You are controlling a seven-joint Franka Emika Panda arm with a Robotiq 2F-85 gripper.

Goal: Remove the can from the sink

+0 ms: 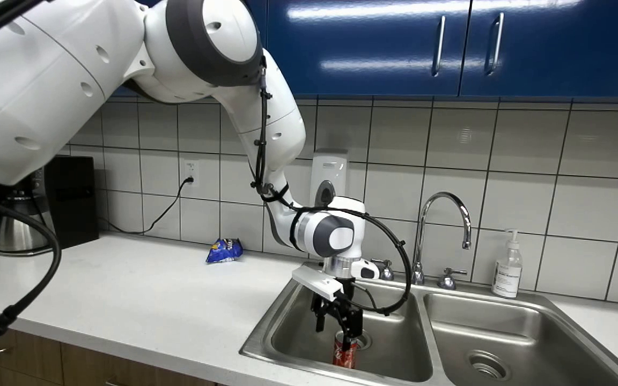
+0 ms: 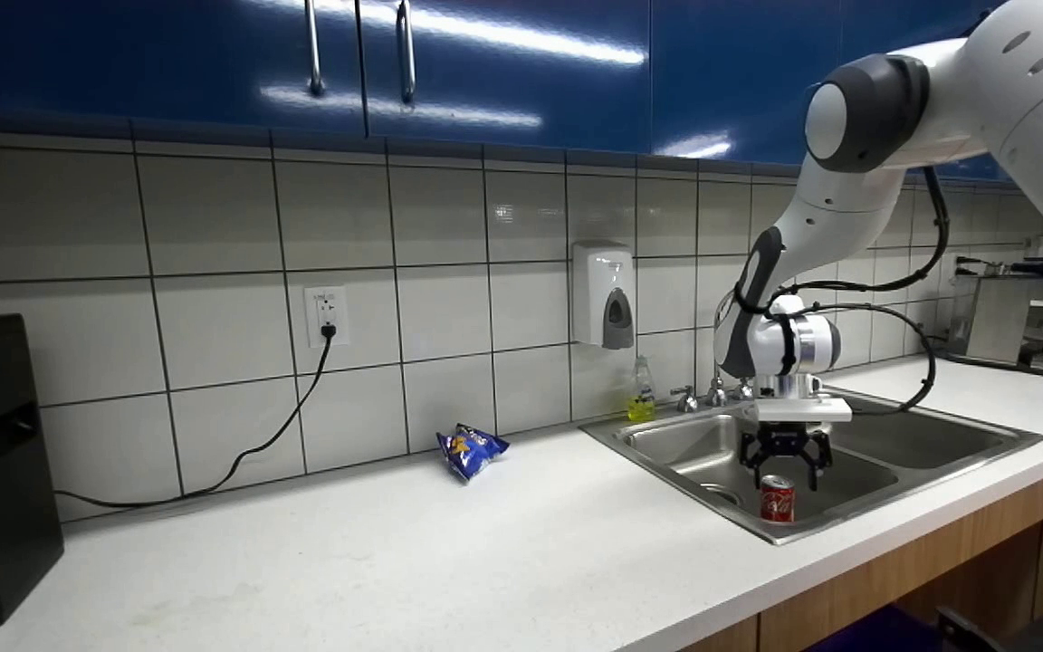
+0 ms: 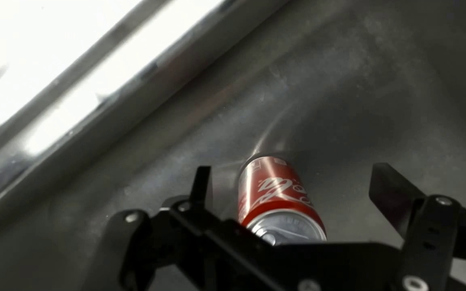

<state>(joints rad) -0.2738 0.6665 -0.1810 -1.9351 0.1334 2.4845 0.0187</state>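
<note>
The red can with a silver top stands upright on the floor of the sink's basin nearer the blue bag; the can shows in both exterior views [image 1: 344, 356] [image 2: 777, 501] and in the wrist view [image 3: 273, 186]. The steel double-basin sink [image 1: 430, 338] is set into the counter, and its rim also shows in an exterior view [image 2: 680, 484]. My gripper [image 1: 333, 336] points down into this basin at the can; it also shows in an exterior view [image 2: 785, 482]. In the wrist view the gripper [image 3: 291, 173] is open, with the can between its fingers, nearer the left one. Neither finger visibly touches it.
A chrome faucet [image 1: 420, 236] and handles stand behind the basins. A white pump bottle [image 1: 507, 273] and a yellow soap bottle [image 2: 642, 396] stand at the back. A blue snack bag [image 2: 472, 450] lies on the counter [image 2: 377, 543]. A dispenser [image 2: 603, 290] hangs on the wall.
</note>
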